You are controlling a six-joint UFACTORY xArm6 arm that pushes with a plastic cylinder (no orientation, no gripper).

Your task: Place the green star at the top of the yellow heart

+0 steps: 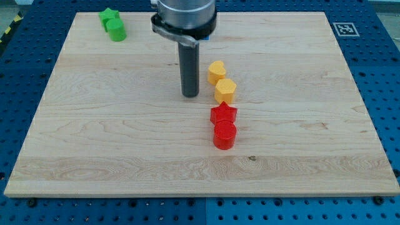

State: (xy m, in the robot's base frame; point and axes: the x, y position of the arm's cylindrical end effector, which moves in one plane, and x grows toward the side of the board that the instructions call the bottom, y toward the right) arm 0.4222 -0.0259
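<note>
The green star (109,15) lies near the board's top left corner, touching a green rounded block (116,30) just below it. The yellow heart (217,71) lies near the board's middle, with a yellow hexagon (225,90) touching it at its lower right. My tip (190,95) rests on the board just left of the yellow hexagon and below left of the heart, with a small gap to both. It is far to the right of and below the green star.
A red star (224,114) and a red cylinder (224,135) lie in a column below the yellow blocks. The wooden board (94,144) sits on a blue perforated table. A marker tag (343,28) is at the board's top right corner.
</note>
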